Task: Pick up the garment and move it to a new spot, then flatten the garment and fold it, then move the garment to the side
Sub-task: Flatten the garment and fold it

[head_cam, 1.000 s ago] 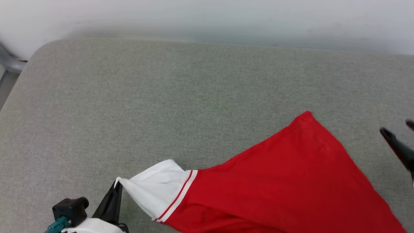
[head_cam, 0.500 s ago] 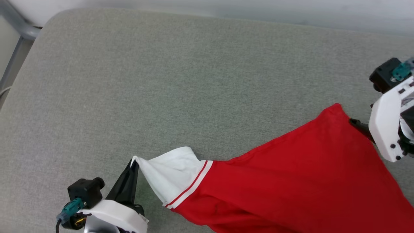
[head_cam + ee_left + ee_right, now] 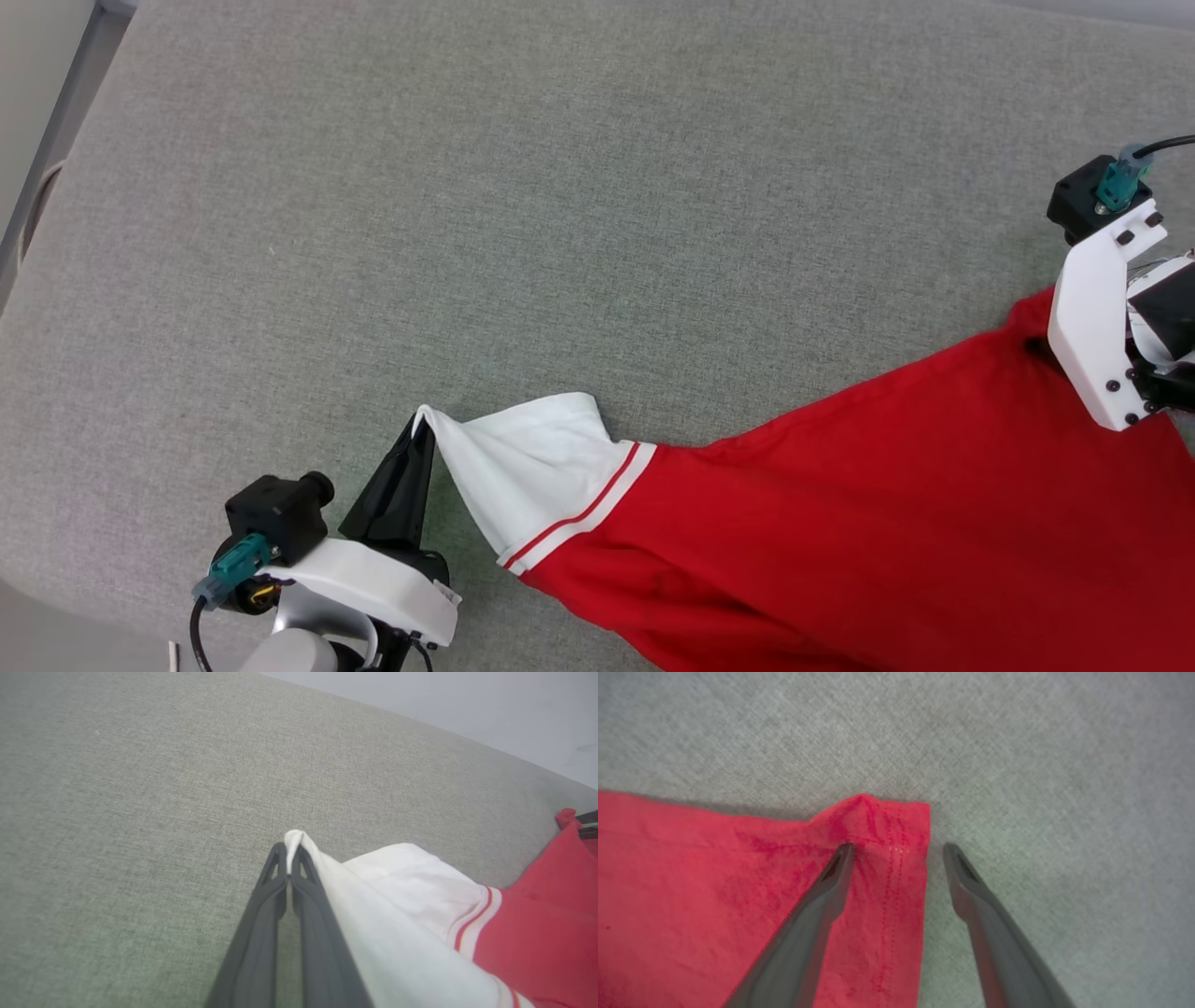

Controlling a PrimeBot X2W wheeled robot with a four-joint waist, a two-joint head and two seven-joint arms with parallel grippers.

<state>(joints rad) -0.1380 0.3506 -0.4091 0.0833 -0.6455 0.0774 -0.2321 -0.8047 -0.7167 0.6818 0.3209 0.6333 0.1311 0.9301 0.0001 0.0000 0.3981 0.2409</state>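
Red shirt [image 3: 840,504] lies on the grey padded surface [image 3: 467,187], across the lower right of the head view and running off the bottom and right edges. Its white sleeve [image 3: 532,467], with red-and-white striped trim, points toward the upper left. Plain red side faces up.

Left claw [image 3: 422,425], lower left of the head view: fingers pressed together, pinching the tip of the white sleeve. In the left wrist view a small bunch of white cloth pokes out above the two dark fingertips [image 3: 279,851], and the sleeve drapes down to the right of them. The sleeve tip looks slightly lifted off the surface.

Right claw [image 3: 899,847], at the right edge of the head view: spread wide, holding nothing. In the right wrist view its left-hand finger [image 3: 843,856] sits on the red cloth near the stitched hem corner [image 3: 882,821], with wrinkles around the tip. The right-hand finger is over bare grey surface just past the hem edge. The hem corner lies between the two tips. Can't tell whether the right-hand tip touches the surface.
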